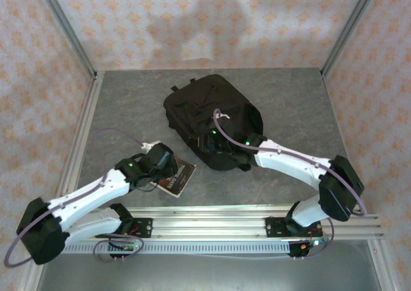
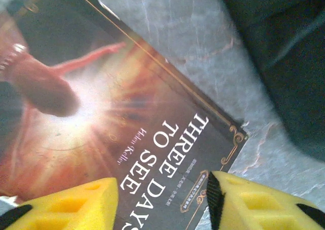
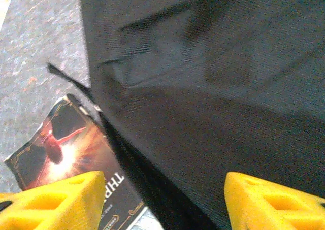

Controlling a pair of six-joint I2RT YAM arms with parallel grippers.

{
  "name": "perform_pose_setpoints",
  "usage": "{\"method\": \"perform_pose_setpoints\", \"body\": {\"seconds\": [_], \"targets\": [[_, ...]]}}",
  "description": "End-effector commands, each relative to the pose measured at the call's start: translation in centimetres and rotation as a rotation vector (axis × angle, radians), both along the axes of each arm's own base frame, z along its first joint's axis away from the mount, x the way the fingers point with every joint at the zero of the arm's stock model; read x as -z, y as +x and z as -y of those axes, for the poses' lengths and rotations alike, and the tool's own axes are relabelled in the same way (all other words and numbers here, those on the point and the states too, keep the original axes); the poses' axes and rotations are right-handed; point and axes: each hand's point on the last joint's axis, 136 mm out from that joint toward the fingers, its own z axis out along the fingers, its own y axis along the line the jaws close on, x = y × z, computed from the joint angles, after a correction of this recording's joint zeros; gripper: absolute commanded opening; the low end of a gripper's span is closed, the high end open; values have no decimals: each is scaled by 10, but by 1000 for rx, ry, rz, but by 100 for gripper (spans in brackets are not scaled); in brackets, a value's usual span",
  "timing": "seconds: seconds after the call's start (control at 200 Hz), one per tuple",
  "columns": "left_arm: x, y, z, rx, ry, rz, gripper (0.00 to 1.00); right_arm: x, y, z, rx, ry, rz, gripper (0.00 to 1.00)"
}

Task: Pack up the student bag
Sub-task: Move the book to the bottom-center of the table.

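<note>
Even, soft light overhead; the student bag (image 3: 213, 113) looks blurred up close, perhaps from motion.

Left arm (image 1: 90, 191) and right arm (image 1: 289, 162) low, outstretched, wrists downward, jaws of both apart.

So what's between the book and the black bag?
Just bare grey table, seen from the left wrist, between the book and the student bag.
</note>
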Motion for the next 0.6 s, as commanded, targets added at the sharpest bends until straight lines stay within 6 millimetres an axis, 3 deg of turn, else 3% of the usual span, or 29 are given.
{"method": "perform_pose_setpoints", "body": {"seconds": [0.0,0.15,0.305,0.595], "targets": [[26,-17,-41,-168,40,-75,43,7,-6,-18,-79,-57,-36,58],[58,-25,-60,-302,-59,-150,36,20,-6,-52,-140,-105,-93,54],[65,-15,-67,-345,-68,-115,36,38,-3,-84,-185,-162,-124,52],[73,-24,-79,-365,-15,-134,34,73,9,-101,-214,-260,-170,56]]}}
